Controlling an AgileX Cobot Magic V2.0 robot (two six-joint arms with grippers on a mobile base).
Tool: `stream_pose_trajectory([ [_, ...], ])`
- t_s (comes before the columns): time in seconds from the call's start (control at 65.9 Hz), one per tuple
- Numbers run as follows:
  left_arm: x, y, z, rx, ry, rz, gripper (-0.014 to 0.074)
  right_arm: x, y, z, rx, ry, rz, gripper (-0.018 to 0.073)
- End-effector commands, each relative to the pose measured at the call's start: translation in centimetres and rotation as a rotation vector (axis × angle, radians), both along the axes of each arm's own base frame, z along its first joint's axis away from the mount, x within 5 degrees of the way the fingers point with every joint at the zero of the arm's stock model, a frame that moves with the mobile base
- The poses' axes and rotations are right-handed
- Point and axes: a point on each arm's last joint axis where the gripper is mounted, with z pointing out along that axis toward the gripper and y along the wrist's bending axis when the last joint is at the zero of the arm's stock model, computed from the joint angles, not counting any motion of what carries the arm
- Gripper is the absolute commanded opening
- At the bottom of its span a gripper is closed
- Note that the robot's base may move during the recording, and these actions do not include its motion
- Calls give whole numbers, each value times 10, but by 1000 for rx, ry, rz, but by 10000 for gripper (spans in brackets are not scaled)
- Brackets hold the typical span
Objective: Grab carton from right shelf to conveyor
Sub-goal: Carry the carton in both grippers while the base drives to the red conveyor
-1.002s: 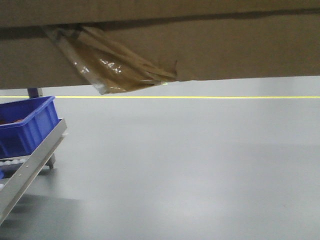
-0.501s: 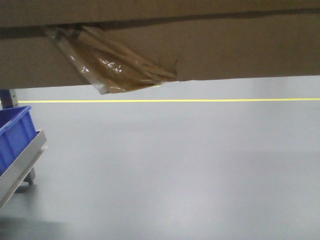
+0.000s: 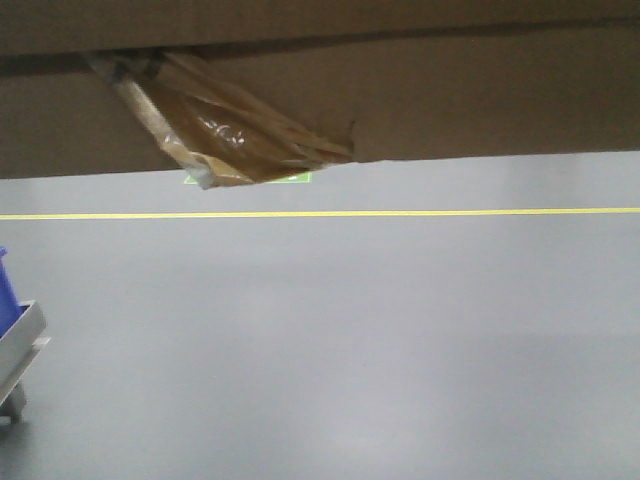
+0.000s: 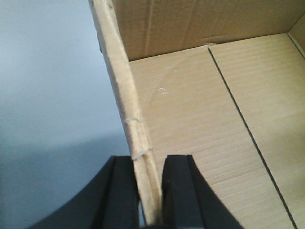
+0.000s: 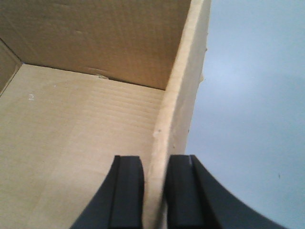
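The brown carton (image 3: 420,90) fills the top of the front view, held up off the grey floor, with a crumpled yellowish tape scrap (image 3: 230,135) hanging from its lower edge. In the left wrist view my left gripper (image 4: 151,164) is shut on the carton's left wall (image 4: 121,81), one black finger (image 4: 125,191) outside and the other inside the open box. In the right wrist view my right gripper (image 5: 155,164) is shut on the right wall (image 5: 183,95) the same way. The carton's inside is empty. The shelf shows only as a steel rail corner (image 3: 18,345) at the far left. The conveyor is out of view.
Grey floor (image 3: 350,350) spreads below the carton, crossed by a yellow line (image 3: 400,212). A sliver of a blue bin (image 3: 5,290) sits on the rail at the left edge. A small green mark (image 3: 295,179) shows on the floor behind the tape.
The view has swung right: the blue bin and steel rail slid left almost out of frame, and the yellow line dropped lower. The carton stays fixed at the top, still gripped.
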Motion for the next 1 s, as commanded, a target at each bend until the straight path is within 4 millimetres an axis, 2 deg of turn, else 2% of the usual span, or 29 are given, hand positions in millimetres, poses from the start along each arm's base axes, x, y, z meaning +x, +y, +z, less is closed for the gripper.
stream_pose_trajectory([
  [0.0, -4, 3, 3, 10, -19, -6, -10, 0, -3, 8, -2, -81, -13, -69],
  [0.987, -2, 7, 4, 52, -45, 20, -10, 2, -3, 9, 5, -98, -15, -69],
])
